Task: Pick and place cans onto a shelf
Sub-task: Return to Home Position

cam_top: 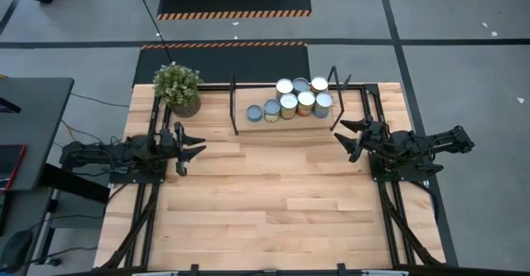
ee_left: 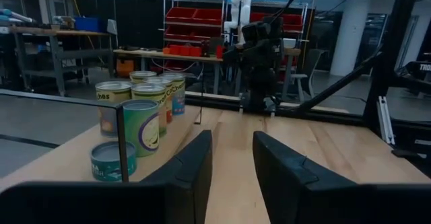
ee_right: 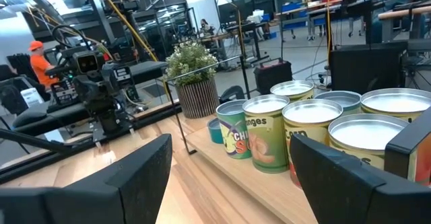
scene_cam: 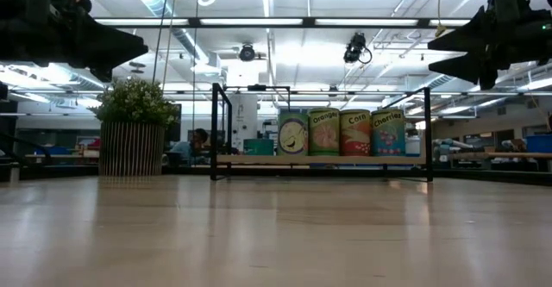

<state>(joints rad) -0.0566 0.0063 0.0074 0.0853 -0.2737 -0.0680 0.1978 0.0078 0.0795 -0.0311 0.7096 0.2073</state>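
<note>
Several cans [cam_top: 296,99] stand upright in a cluster on the shelf [cam_top: 291,120], a light-wood board with thin black posts at the table's far middle. The low view shows them side by side [scene_cam: 341,132], and both wrist views see them [ee_left: 138,120] [ee_right: 269,140]. My left gripper [cam_top: 199,146] hovers level above the table's left side, partly open and holding nothing [ee_left: 232,150]. My right gripper [cam_top: 346,138] hovers level at the right, just near of the shelf's right end. Its fingers stand apart with nothing between them [ee_right: 232,157].
A potted green plant [cam_top: 177,88] stands at the far left corner, left of the shelf. The shelf's black posts [scene_cam: 213,132] rise at both ends. Bare plank tabletop [cam_top: 273,193] stretches between the arms and toward the near edge. Black arm frames run along both sides.
</note>
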